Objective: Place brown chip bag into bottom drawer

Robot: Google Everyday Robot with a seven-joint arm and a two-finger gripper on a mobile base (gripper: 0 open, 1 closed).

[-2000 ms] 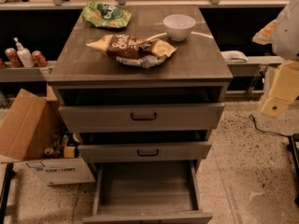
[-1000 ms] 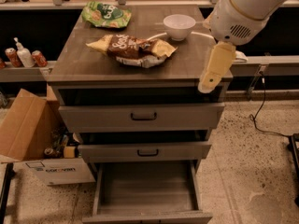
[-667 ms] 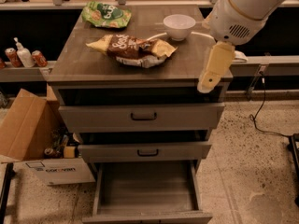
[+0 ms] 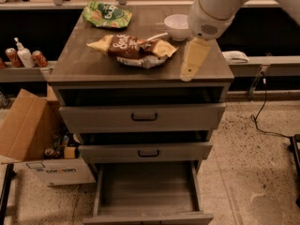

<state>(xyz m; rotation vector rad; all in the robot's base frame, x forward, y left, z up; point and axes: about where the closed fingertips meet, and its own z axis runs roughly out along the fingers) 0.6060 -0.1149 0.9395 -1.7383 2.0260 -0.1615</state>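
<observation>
The brown chip bag [image 4: 136,48] lies on the cabinet top, dark brown in the middle with yellow ends. My gripper [image 4: 188,73] hangs from the white arm over the right part of the top. It is just right of the bag, apart from it and empty. The bottom drawer [image 4: 146,192] is pulled out, with a plain grey inside and nothing in it.
A green chip bag [image 4: 107,14] and a white bowl [image 4: 176,26] sit at the back of the top. The two upper drawers [image 4: 143,117] stand slightly ajar. An open cardboard box [image 4: 33,135] stands on the floor at the left, and a cable [image 4: 262,111] runs at the right.
The arm swung in from the right edge to above the cabinet top, then moved further left toward the brown chip bag. The bag and the drawers have not moved.
</observation>
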